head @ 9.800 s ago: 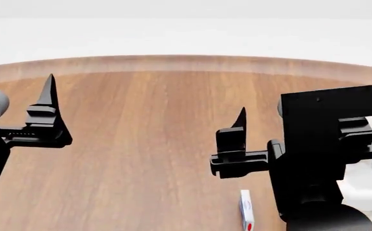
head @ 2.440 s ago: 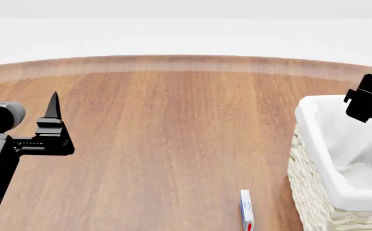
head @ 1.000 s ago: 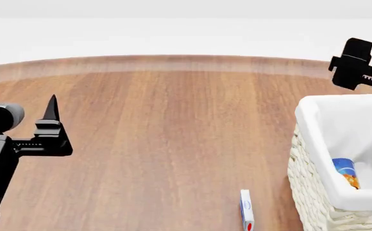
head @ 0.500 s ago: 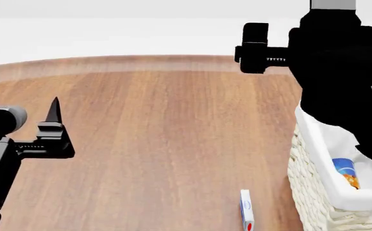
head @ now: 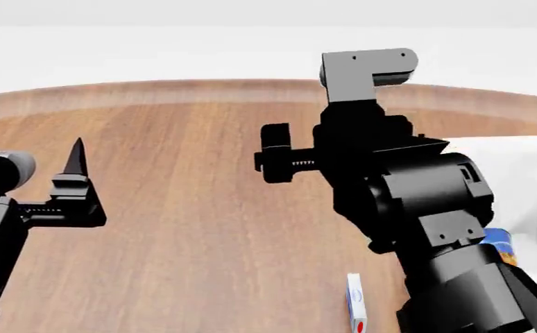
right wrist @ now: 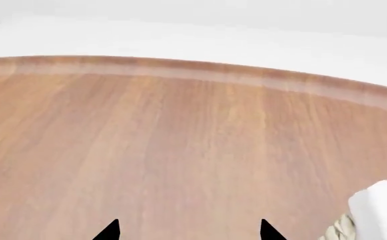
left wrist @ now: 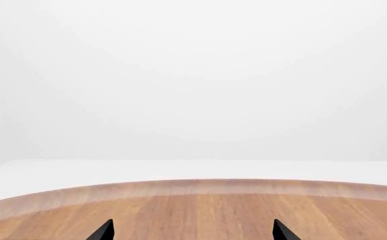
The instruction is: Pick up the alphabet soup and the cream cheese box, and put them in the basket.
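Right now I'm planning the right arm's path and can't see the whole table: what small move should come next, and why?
Probably lower the open right gripper toward the cream cheese box. The soup already shows in the basket, while the box stands on the table just below that arm. The left gripper hangs open, far off.

- One alphabet soup (head: 498, 244) can on show, a blue and orange sliver peeking past the arm.
- One cream cheese box (head: 356, 304), standing on edge on the wood.
- One basket (head: 528, 180), white liner showing.
- One wooden table (head: 194, 208).
- Two grippers: left gripper (head: 28, 149) and right gripper (right wrist: 188, 231), each showing two fingertips, spread apart.
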Available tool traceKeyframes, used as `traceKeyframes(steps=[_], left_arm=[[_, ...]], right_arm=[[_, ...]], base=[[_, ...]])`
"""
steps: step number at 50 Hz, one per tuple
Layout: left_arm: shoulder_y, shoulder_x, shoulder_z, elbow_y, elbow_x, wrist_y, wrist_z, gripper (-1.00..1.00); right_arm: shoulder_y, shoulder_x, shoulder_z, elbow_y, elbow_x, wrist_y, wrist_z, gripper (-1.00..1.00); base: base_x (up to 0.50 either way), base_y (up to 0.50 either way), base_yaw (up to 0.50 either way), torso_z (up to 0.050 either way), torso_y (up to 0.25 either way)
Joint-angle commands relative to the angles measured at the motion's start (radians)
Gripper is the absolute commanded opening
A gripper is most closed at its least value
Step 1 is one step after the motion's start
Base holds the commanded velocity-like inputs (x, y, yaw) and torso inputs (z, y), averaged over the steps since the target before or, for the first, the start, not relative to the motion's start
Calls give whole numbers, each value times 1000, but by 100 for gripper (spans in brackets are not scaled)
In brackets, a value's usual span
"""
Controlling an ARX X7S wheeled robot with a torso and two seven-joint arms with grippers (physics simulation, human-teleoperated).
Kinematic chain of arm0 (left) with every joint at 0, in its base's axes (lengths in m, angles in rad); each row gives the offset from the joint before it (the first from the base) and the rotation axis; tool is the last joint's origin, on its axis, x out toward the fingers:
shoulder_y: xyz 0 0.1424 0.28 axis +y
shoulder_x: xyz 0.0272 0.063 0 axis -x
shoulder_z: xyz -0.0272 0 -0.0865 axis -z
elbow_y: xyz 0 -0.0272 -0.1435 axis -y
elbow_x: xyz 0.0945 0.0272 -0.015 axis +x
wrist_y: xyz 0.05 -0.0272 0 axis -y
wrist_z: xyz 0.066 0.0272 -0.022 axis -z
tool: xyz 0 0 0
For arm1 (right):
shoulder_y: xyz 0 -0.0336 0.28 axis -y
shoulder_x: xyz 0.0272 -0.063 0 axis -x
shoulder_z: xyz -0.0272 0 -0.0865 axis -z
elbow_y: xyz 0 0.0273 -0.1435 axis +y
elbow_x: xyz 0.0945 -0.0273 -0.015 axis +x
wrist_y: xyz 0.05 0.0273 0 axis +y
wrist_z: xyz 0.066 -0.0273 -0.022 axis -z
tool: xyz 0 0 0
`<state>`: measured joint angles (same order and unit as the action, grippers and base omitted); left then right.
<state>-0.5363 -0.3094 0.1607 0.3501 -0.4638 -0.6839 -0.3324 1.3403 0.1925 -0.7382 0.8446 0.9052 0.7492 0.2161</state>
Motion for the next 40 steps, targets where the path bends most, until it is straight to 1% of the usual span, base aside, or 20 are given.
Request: traceKeyframes(steps=[1, 3, 7, 11, 15, 23, 34, 37, 40], left_arm=[[0, -2, 0, 2, -6, -1, -4, 100], [1, -2, 2, 2, -5, 1, -4, 100], [3, -2, 4, -6, -5, 8, -2, 100], [6, -4, 5, -8, -5, 11, -2, 100], [7, -4, 5, -9, -7, 12, -3, 100], [4, -5, 7, -9, -9, 11, -6, 100], [1, -7, 13, -2, -11, 9, -10, 100], [0, -7, 12, -3, -14, 8, -11, 100], [2, -9, 11, -3, -15, 10, -11, 100]], right_arm=[[0, -164, -80, 418, -104, -189, -209, 100], [-1, -179, -78, 461, -113, -198, -227, 100], [-44, -182, -40, 463, -157, -185, -210, 100], [-89, -188, 34, 464, -232, -168, -214, 100], [-128, -192, 107, 464, -289, -133, -187, 100], [-148, -192, 228, 464, -374, -91, -169, 100], [-160, -192, 225, 464, -398, -82, -132, 100], [-160, -192, 258, 464, -432, -79, -123, 100], [-168, -189, 344, 464, -500, -71, -95, 100]], base=[[0, 0, 0, 0, 0], [0, 0, 0, 0, 0], [0, 0, 0, 0, 0], [0, 0, 0, 0, 0], [0, 0, 0, 0, 0], [0, 0, 0, 0, 0], [0, 0, 0, 0, 0], [0, 0, 0, 0, 0], [0, 0, 0, 0, 0]])
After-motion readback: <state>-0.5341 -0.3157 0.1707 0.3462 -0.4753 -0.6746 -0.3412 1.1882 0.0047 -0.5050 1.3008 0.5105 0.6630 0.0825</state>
